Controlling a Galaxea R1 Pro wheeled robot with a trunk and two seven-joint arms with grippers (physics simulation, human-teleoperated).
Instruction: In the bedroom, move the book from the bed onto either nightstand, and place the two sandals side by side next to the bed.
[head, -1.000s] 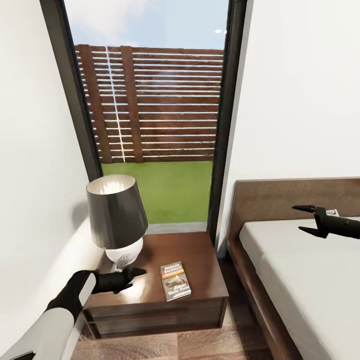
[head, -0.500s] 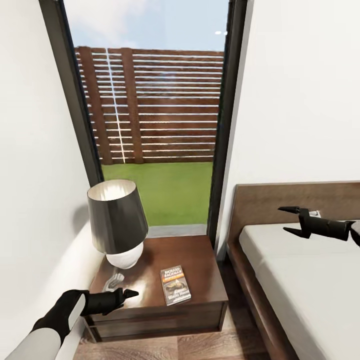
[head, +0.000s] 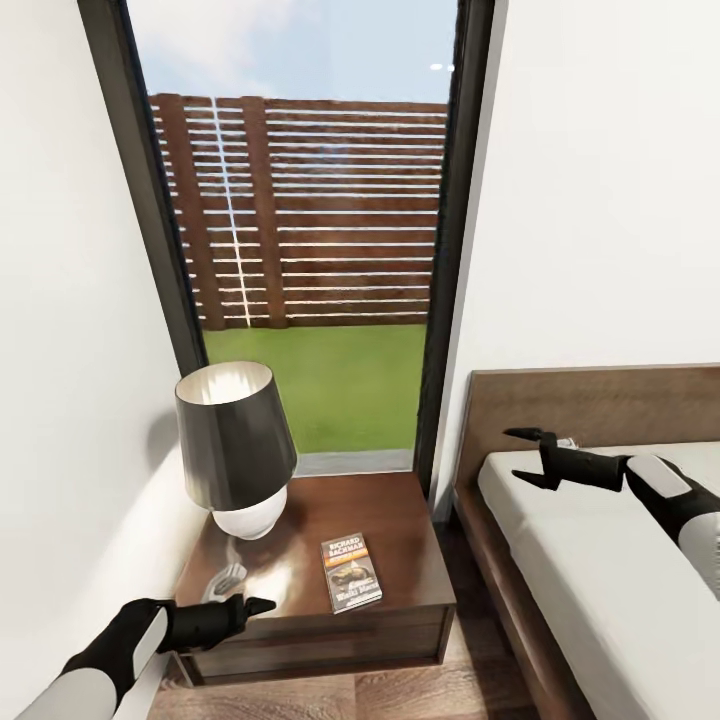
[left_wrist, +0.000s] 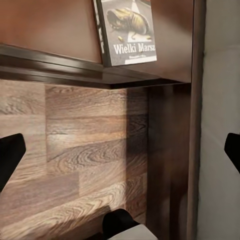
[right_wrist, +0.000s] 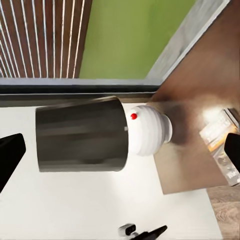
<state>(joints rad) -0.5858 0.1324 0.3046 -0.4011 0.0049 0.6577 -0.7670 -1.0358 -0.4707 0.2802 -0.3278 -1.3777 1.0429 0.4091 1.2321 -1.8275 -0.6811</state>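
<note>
The book (head: 350, 571) lies flat on the nightstand (head: 400, 520), near its front edge, face up and free of both grippers. A lamp (head: 235, 450) stands at the rear left corner. The left gripper (head: 248, 606) hovers at the front left corner, apart from the book; jaws released, holding nothing. The right gripper (head: 528, 458) hangs over the bed (head: 600, 580) near the headboard, jaws released and empty.

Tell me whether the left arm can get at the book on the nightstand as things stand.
Probably yes. The left gripper hovers open at the nightstand's front-left edge, and the book lies flat just beyond it with bare tabletop between. The lamp stands farther back, off that path.
</note>
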